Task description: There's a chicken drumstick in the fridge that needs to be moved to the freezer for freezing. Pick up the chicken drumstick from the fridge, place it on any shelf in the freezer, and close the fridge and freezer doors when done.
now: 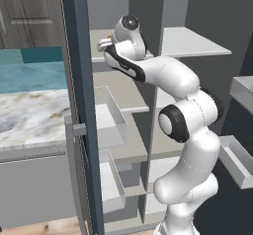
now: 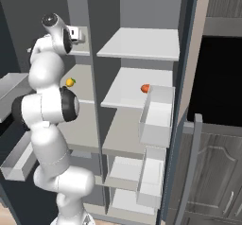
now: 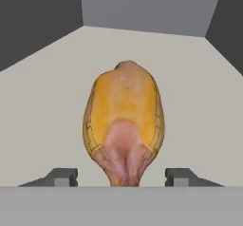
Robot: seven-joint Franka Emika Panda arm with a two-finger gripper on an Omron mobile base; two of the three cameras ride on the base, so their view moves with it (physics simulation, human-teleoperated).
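Observation:
The chicken drumstick (image 3: 124,120) lies on an off-white shelf (image 3: 199,101) in the freezer, its pale narrow end towards the hand. My gripper (image 3: 122,175) is open: one fingertip (image 3: 61,176) stands on each side of that end, with a gap to the meat on both sides. From the base views the arm reaches up into the left half of the slate-blue unit, with the hand (image 1: 105,45) over the upper freezer shelf (image 2: 78,49). The freezer door (image 1: 79,81) and the fridge door (image 2: 189,77) both stand open.
A small orange-red round item (image 2: 145,88) sits on a fridge shelf. A small yellow-orange item (image 2: 70,82) lies on a lower freezer shelf. Clear bins (image 1: 111,120) stick out below, and door bins (image 1: 237,165) hang at the right. A marble counter (image 1: 29,115) lies left.

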